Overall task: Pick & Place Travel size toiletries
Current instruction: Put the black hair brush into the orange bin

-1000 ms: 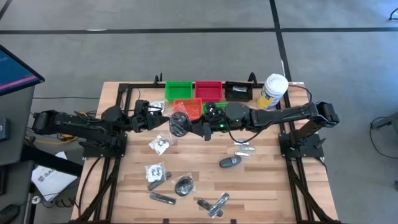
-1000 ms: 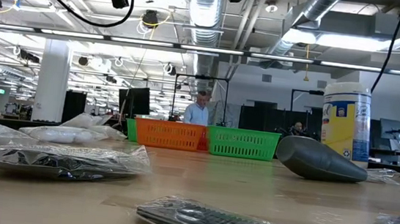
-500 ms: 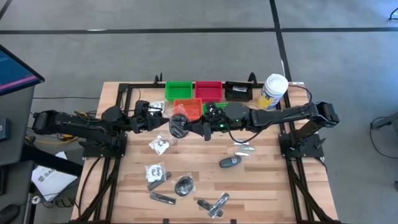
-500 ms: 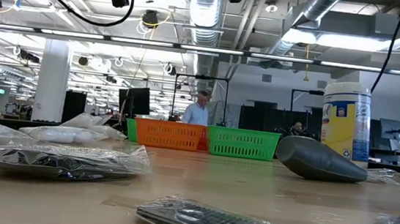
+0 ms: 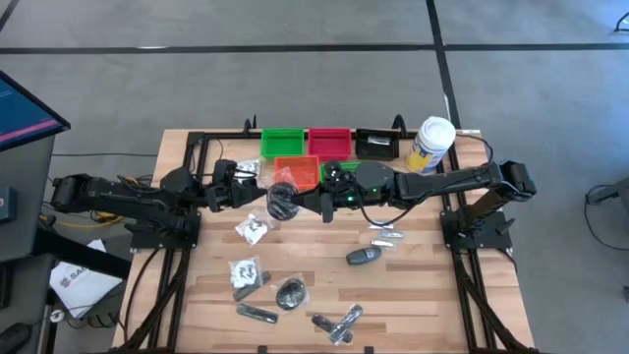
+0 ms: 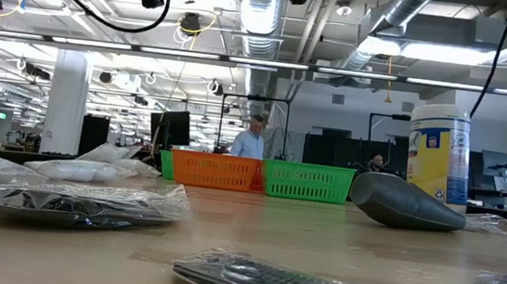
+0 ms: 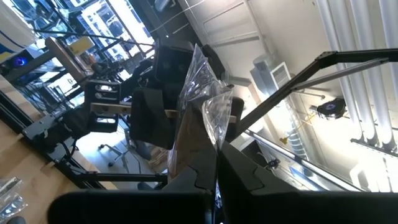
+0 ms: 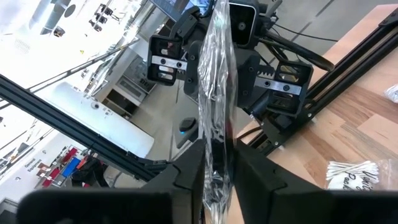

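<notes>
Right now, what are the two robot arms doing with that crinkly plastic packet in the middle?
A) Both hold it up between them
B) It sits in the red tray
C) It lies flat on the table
A: the packet hangs above the table, pinched by the left fingers and the right fingers.

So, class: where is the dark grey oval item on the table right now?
In the high view the dark grey oval lies on the table's right half, just below a slim silvery sachet and under the right arm.

Packets (image 6: pixel 80 202), grey oval (image 6: pixel 406 203) on table (image 6: pixel 254 231)
</notes>
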